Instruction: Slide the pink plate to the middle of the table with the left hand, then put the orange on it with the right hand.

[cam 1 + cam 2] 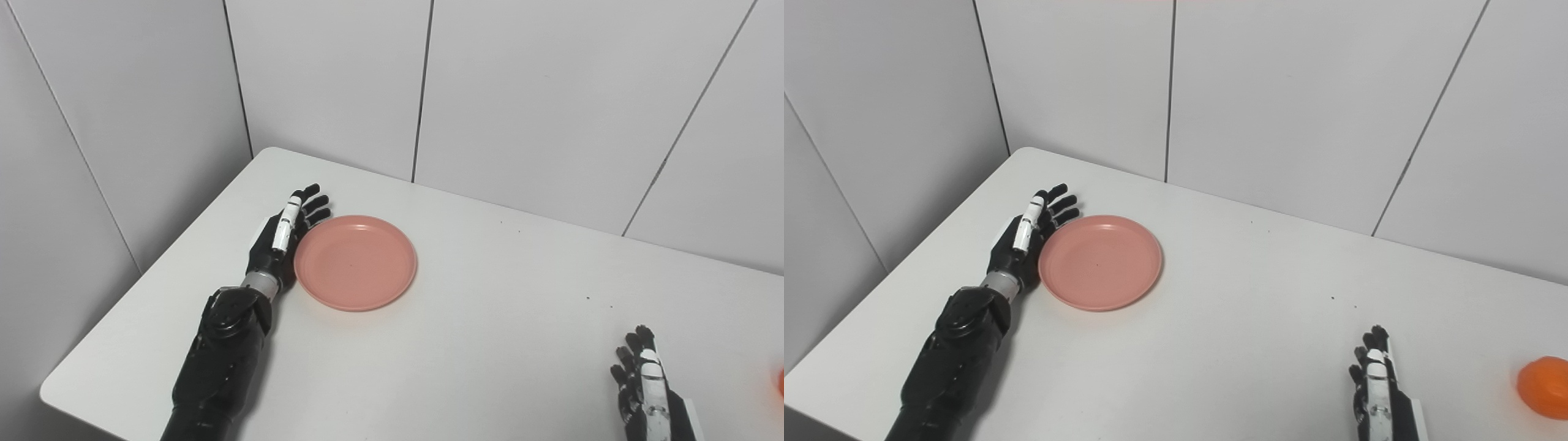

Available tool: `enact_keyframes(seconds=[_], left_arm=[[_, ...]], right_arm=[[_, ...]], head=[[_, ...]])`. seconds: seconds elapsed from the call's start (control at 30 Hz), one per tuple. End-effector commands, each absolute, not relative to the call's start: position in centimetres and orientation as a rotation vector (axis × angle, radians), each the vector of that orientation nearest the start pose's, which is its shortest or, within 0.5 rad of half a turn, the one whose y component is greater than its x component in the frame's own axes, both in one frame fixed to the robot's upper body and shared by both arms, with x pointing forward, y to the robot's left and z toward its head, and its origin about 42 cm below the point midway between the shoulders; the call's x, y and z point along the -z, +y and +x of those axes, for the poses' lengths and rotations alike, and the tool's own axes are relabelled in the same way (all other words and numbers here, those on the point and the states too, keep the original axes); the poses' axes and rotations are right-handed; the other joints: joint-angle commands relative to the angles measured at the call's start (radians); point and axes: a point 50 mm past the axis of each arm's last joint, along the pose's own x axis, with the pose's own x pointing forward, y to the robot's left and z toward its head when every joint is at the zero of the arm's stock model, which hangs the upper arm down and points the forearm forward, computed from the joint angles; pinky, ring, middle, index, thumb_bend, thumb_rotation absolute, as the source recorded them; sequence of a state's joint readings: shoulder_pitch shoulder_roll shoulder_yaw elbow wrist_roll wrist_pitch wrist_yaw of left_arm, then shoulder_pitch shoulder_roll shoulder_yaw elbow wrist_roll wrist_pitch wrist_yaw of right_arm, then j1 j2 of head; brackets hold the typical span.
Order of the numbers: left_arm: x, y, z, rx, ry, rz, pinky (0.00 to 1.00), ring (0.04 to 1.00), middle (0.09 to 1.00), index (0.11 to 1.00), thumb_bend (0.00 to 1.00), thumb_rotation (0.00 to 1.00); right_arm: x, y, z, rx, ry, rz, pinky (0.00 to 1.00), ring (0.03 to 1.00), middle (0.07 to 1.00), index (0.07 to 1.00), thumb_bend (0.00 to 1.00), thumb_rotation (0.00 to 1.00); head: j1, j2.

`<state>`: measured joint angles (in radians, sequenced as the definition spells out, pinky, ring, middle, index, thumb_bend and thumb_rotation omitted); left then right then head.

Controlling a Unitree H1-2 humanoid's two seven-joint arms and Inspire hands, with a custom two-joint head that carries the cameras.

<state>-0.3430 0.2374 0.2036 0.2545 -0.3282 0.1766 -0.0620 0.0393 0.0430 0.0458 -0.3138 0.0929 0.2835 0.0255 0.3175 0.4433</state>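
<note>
The pink plate [355, 261] lies flat on the left half of the white table [490, 306]. My left hand [286, 236] is open, fingers straight, resting against the plate's left rim with its palm side toward the plate. The orange [1543, 378] sits near the table's right front; only a sliver of it shows at the right edge of the left eye view. My right hand [1377, 386] is open and empty, low at the front right, some way left of the orange and not touching it.
The table's far edge meets grey wall panels [520, 92]. The rounded left corner [52, 392] and left edge lie close to my left arm. A few small dark specks [588, 299] dot the table on the right.
</note>
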Motion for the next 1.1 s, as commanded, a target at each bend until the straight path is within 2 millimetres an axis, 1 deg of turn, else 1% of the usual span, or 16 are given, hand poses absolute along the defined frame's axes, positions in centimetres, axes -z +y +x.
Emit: enact_keyframes(seconds=[0.0, 0.13, 0.27, 0.4, 0.5, 0.63, 0.77, 0.87, 0.97, 1.07], left_arm=[[-13.2, 30.7, 39.0, -0.035, 0.136, -0.187, 0.87, 0.882, 0.885, 0.876, 0.34, 1.00], [-13.2, 29.4, 39.2, -0.018, 0.151, -0.187, 0.86, 0.870, 0.874, 0.865, 0.34, 1.00], [-13.1, 28.4, 39.4, 0.004, 0.145, -0.199, 0.87, 0.877, 0.880, 0.873, 0.34, 1.00], [-12.9, 27.1, 39.3, 0.013, 0.147, -0.208, 0.86, 0.864, 0.867, 0.859, 0.35, 1.00], [-13.1, 26.2, 39.2, 0.026, 0.147, -0.213, 0.86, 0.864, 0.869, 0.860, 0.34, 1.00], [-13.5, 25.2, 38.8, 0.061, 0.135, -0.216, 0.87, 0.872, 0.876, 0.863, 0.34, 1.00], [-13.7, 24.1, 38.5, 0.083, 0.137, -0.231, 0.87, 0.875, 0.881, 0.864, 0.33, 1.00], [-13.9, 23.3, 38.3, 0.095, 0.147, -0.224, 0.86, 0.869, 0.875, 0.858, 0.34, 1.00], [-14.0, 22.5, 38.2, 0.107, 0.149, -0.215, 0.85, 0.865, 0.872, 0.856, 0.34, 1.00], [-14.0, 21.7, 38.1, 0.123, 0.151, -0.215, 0.85, 0.865, 0.870, 0.855, 0.34, 1.00]], right_arm=[[-16.4, -18.1, 27.1, -0.103, -0.064, 0.149, 1.00, 1.000, 1.000, 1.000, 0.15, 1.00], [-16.5, -18.0, 27.0, -0.097, -0.065, 0.152, 1.00, 1.000, 1.000, 1.000, 0.15, 1.00], [-16.5, -17.9, 27.1, -0.098, -0.063, 0.154, 1.00, 1.000, 1.000, 1.000, 0.16, 1.00], [-16.4, -17.7, 27.1, -0.097, -0.069, 0.143, 1.00, 1.000, 1.000, 1.000, 0.16, 1.00], [-16.4, -17.7, 27.1, -0.100, -0.073, 0.144, 1.00, 1.000, 1.000, 1.000, 0.17, 1.00], [-16.3, -17.6, 27.1, -0.097, -0.071, 0.148, 1.00, 1.000, 1.000, 1.000, 0.20, 1.00], [-16.4, -17.4, 27.0, -0.101, -0.076, 0.150, 1.00, 1.000, 1.000, 1.000, 0.19, 1.00], [-16.5, -17.3, 26.9, -0.096, -0.082, 0.149, 1.00, 1.000, 1.000, 1.000, 0.21, 1.00], [-16.6, -17.2, 26.9, -0.091, -0.084, 0.143, 1.00, 1.000, 1.000, 1.000, 0.21, 1.00], [-16.7, -17.0, 26.9, -0.079, -0.093, 0.144, 1.00, 1.000, 1.000, 1.000, 0.20, 1.00]], head=[[-0.002, 0.004], [-0.009, 0.010], [-0.018, 0.015], [-0.029, 0.022], [-0.043, 0.031], [-0.053, 0.042], [-0.068, 0.053], [-0.074, 0.059], [-0.081, 0.066], [-0.105, 0.078]])
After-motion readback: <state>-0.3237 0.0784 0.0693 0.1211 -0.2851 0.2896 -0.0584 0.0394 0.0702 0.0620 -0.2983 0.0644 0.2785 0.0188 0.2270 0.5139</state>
